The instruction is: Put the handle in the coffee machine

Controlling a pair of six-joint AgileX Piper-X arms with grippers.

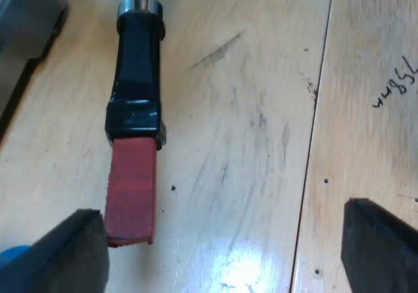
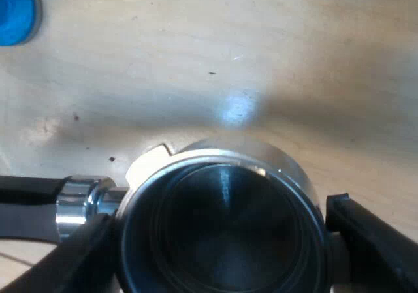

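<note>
1. The holder (image 1: 134,117) lies flat on the wooden table (image 1: 261,143). Its red end (image 1: 130,195) points at my left gripper (image 1: 225,254).
2. My left gripper is spread wide and holds nothing. One finger is just beside the holder's red end.
3. My right gripper (image 2: 219,215) hugs the holder's metal cup (image 2: 222,247), with a finger touching each side.
4. The holder looks hard and stiff, and heavy at the cup end. The shiny metal may slip, so the dark handle (image 1: 137,58) looks like the safer place to grab.
5. A blue tamper (image 2: 13,12) sits near the holder.
</note>
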